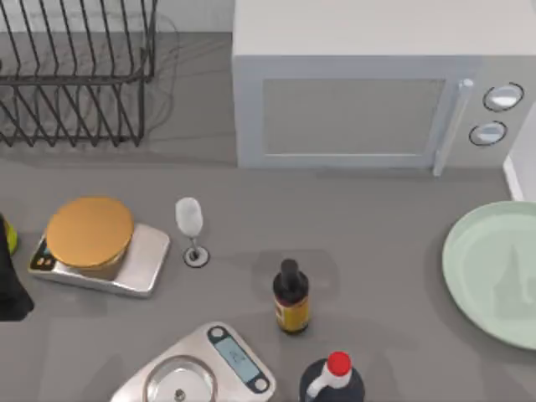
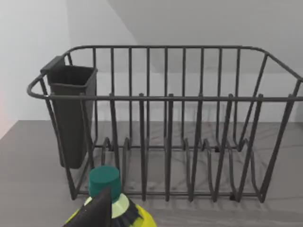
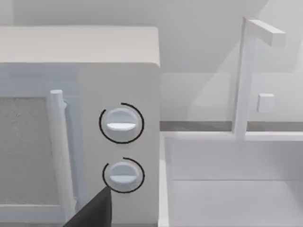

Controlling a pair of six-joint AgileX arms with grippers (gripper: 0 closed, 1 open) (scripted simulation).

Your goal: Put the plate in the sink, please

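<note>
Mint-green and lying flat, the plate [image 1: 494, 272] sits on the grey counter [image 1: 368, 226] at the right edge of the top view, part of it cut off by the frame, just in front of the microwave [image 1: 368, 92] and well apart from the brown bottle [image 1: 291, 297], the wine glass [image 1: 189, 228] and the two kitchen scales. The sink [image 3: 236, 189] lies beside the microwave, past its two dials; in the right wrist view its white rim and pale basin are visible with the tap [image 3: 246, 75] rising behind. Being round, the plate has no long axis and points nowhere in particular; it rests face up, rim level, so any edge serves for a grip. The step in hand looks like the approach to the plate, which is not yet lifted. I would bring the right gripper [image 3: 92, 213] down over the plate's near edge, pinch the shallow rim, raise it a little and keep it near level while carrying it over the white rim, clear of the microwave corner and the tap. Whether the right fingers are spread or closed I cannot tell. The left gripper [image 2: 97, 210] waits by the yellow bottle [image 2: 113, 208] before the dish rack [image 2: 165, 123]; its fingers likewise cannot be told.
</note>
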